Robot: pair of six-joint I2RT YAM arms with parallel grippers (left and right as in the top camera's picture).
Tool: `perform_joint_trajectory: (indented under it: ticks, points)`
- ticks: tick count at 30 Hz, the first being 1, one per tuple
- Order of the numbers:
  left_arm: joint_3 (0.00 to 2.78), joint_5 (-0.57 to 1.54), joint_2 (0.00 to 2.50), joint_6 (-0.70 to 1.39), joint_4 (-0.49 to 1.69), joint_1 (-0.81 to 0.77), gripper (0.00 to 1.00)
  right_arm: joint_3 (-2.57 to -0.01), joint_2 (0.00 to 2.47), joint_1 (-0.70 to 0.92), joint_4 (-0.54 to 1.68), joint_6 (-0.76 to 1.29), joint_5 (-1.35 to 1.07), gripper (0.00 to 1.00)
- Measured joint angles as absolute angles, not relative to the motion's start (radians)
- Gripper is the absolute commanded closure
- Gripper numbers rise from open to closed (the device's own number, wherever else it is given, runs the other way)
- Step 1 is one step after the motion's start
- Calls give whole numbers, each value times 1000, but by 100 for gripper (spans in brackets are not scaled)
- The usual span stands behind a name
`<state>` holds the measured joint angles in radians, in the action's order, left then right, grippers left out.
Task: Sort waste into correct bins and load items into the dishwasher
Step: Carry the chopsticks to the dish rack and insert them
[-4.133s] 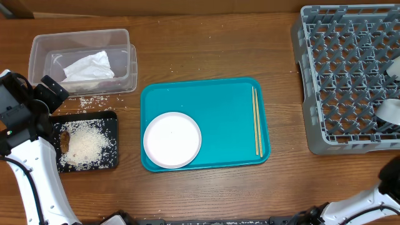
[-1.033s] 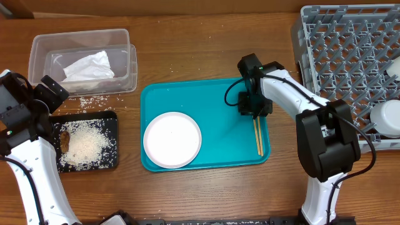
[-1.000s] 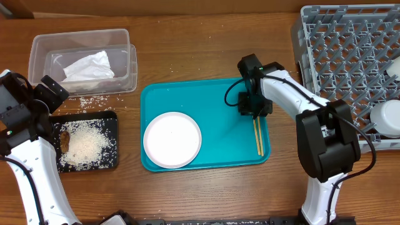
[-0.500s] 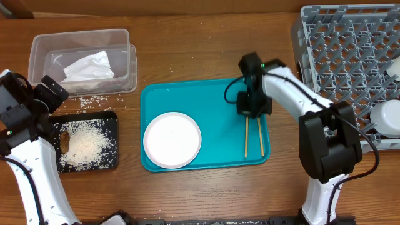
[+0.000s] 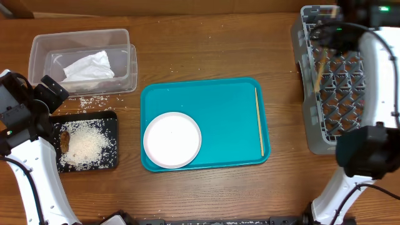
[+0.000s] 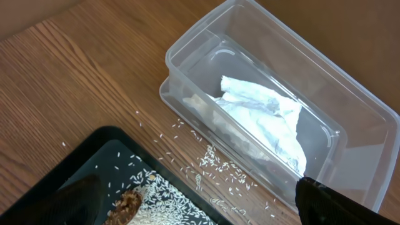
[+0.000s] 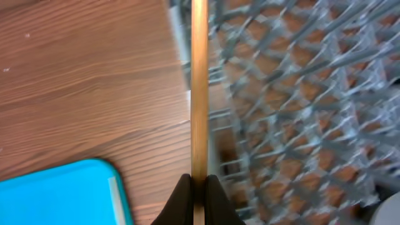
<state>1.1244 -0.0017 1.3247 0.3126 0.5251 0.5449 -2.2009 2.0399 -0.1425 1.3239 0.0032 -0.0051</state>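
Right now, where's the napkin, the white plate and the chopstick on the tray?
napkin (image 6: 265, 119), left wrist view, middle fold.
white plate (image 5: 172, 140), overhead view, centre.
chopstick (image 5: 259, 122), overhead view, mid-shaft.

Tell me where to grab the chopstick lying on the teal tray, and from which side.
Grip the chopstick near mid-length, coming straight down from above, fingers closing across its thin width. It lies flat, parallel and close to the teal tray's right rim, so a sideways approach would likely hit that rim.

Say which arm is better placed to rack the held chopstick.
Right. The right hand is shut on the chopstick at the edge of the grey rack; the left hand is open, far off beside the clear tub.
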Motion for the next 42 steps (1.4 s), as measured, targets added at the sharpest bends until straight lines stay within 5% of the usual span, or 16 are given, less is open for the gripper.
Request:
perform_joint_trajectory:
  ticks: [11,17,28,30,31,32,34,36,42]
  points:
    - [1124,-1,1325,313,526,545,0,-1988,2040,-200,1033,-205,-47,94]
    - [1124,-2,1325,313,526,545,0,-1917,2040,-200,1010,-228,-34,61]
    - [1124,-1,1325,313,526,545,0,-1916,2037,-200,1122,-147,-118,45]
    - [1124,-2,1325,313,526,545,0,-1916,2027,-200,1199,-131,-204,5]
    - [1124,-1,1325,313,527,545,0,-1916,2016,-200,1250,-125,-271,0]
    - [1124,-1,1325,313,525,545,0,-1915,2004,-200,1303,-124,-341,2]
    - [1124,-1,1325,313,525,545,0,-1915,1980,-197,1389,-127,-479,36]
    - [1124,-1,1325,313,525,545,0,-1915,1959,-182,1464,-143,-582,49]
    - [1124,-1,1325,313,525,545,0,-1795,1935,-15,1481,-103,-516,48]
